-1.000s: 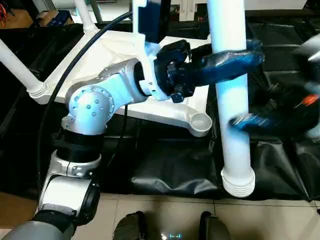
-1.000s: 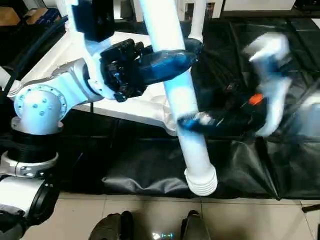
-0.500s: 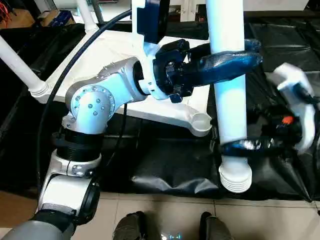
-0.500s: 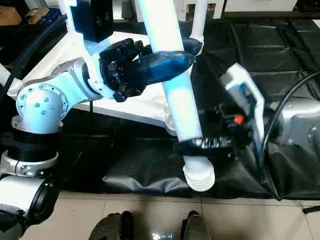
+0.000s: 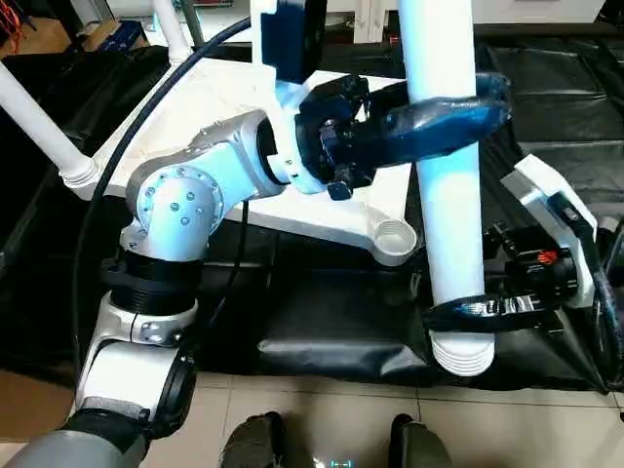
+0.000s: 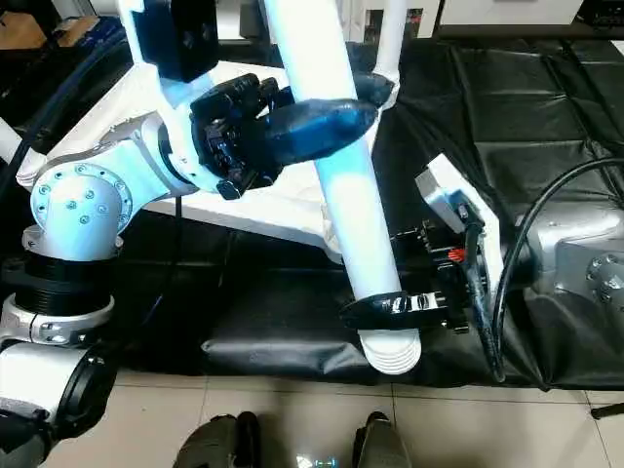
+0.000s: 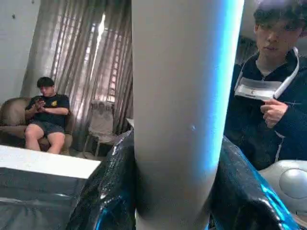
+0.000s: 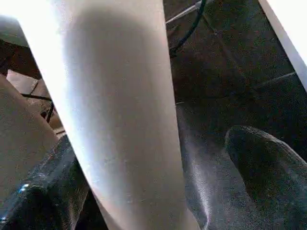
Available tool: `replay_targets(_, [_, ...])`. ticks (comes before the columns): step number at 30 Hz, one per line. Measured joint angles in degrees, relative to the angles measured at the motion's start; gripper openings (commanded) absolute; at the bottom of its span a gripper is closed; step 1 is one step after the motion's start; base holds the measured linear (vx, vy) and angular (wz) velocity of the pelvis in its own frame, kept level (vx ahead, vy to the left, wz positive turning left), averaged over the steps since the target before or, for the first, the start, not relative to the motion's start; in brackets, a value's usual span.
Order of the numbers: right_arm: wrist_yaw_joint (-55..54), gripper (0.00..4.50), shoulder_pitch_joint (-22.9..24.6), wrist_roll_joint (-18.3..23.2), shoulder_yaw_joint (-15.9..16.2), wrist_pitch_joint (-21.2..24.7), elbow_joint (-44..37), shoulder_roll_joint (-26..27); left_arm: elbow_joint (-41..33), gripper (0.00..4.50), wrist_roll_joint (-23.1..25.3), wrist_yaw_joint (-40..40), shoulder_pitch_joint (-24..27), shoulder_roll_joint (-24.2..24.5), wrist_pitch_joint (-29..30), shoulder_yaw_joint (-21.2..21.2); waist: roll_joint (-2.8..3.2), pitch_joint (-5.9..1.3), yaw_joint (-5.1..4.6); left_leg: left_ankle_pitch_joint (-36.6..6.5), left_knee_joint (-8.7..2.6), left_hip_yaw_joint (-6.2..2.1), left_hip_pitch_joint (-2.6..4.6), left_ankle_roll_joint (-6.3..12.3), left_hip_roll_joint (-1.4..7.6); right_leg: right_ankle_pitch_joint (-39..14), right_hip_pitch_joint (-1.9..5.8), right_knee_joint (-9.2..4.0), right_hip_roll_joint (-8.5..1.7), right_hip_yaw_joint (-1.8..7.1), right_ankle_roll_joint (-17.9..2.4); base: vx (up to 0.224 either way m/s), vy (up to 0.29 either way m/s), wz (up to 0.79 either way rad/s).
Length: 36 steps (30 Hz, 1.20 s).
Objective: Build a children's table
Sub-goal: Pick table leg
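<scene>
The white table top (image 5: 224, 97) lies upside down on black sheeting, its empty near corner socket (image 5: 393, 237) facing up. Two legs stand in its left sockets (image 5: 39, 127) (image 5: 171, 29), and another rises at the far right corner (image 6: 390, 29). A long white leg (image 5: 444, 195) is held nearly upright in front of the top, ribbed end (image 5: 463, 353) down over the sheeting's edge. My left gripper (image 5: 448, 112) is shut on its upper part. My right gripper (image 5: 466, 312) sits open around it just above the ribbed end; one finger (image 8: 33, 201) touches it and the other finger (image 8: 268, 163) stands apart.
Black sheeting (image 5: 331, 322) covers the work table under the table top, ending above pale tiles by my feet (image 5: 253, 444). In the left wrist view a person (image 7: 273, 96) stands close behind the leg and another person (image 7: 45, 115) sits on a sofa.
My right gripper has swung in from the right and down to the leg's lower end, its fingers now around it. The left gripper and leg have hardly moved.
</scene>
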Motion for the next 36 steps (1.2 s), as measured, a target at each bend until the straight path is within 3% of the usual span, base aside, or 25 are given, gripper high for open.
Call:
replay_targets(23, [2.0,2.17,0.3,-1.0,0.3,-0.6,-0.9,0.1,0.9,1.7,1.0,-0.2,0.0,0.2,-0.1,0.7,0.0,0.0,0.19,0.0,0.0,-0.01,0.0,0.0,0.01,0.0,0.0,0.01,0.0,-0.01,0.0,0.0,0.0,0.0])
replay_targets(32, [1.4,2.04,1.0,-1.1,0.1,-1.6,-1.2,1.3,1.1,1.7,0.9,-0.3,0.0,0.6,0.4,1.1,0.02,-0.01,0.3,0.0,0.02,-0.01,0.0,0.0,0.01,0.0,0.0,0.03,0.0,-0.01,0.0,0.0,0.0,0.0])
replay_targets(36, [-0.7,2.04,1.4,-1.2,-1.4,-2.8,-1.0,3.5,1.3,1.7,1.1,0.1,-0.1,0.6,0.1,2.3,0.03,-0.02,0.26,0.0,0.06,-0.01,0.01,0.0,0.02,0.0,0.0,0.1,0.0,-0.02,0.0,0.0,0.0,0.0])
